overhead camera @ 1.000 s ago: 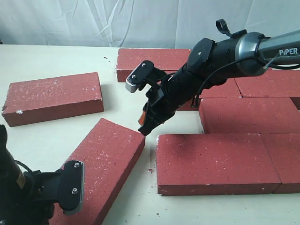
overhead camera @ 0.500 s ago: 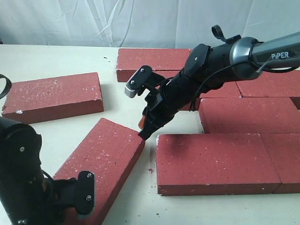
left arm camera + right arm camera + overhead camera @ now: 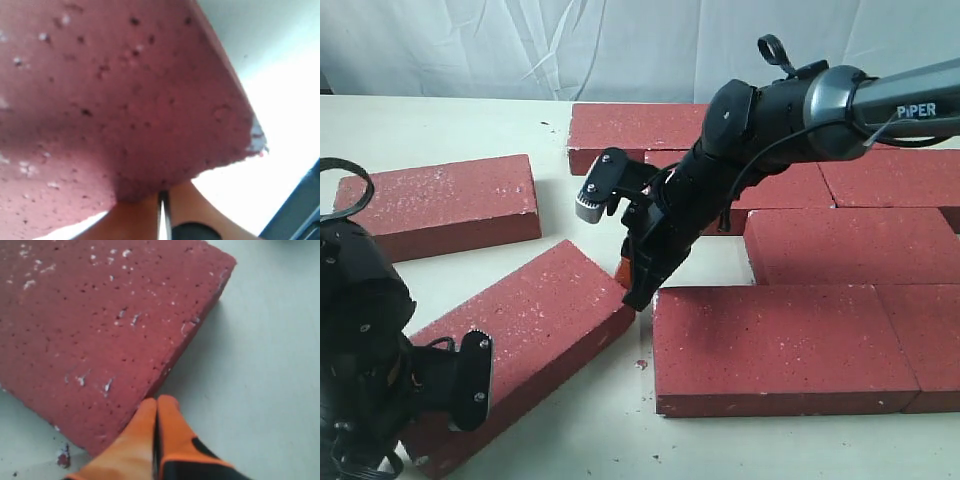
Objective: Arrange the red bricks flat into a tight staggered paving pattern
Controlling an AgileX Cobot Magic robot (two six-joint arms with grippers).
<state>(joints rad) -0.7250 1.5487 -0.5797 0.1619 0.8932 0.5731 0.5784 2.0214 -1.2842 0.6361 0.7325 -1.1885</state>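
Observation:
A loose red brick (image 3: 525, 335) lies flat and slanted on the table at lower left. My right gripper (image 3: 634, 292) is shut with nothing in it, and its orange fingertips (image 3: 150, 412) touch the side of this brick (image 3: 95, 325) near its far corner. My left gripper (image 3: 161, 196) is shut too, tips pressed against the brick's near end (image 3: 115, 95); the left arm (image 3: 370, 370) covers that end in the exterior view. Several red bricks (image 3: 780, 345) lie flat, tightly laid in staggered rows on the right.
Another loose brick (image 3: 440, 205) lies flat at far left. One brick (image 3: 640, 128) heads the back row. White cloth hangs behind the cream table (image 3: 470, 130). Small red crumbs (image 3: 642, 364) lie in the gap before the front laid brick.
The slanted brick has turned, its near end swinging left so it lies less steeply. My right gripper stayed at its far corner. My left arm shifted left against the near end.

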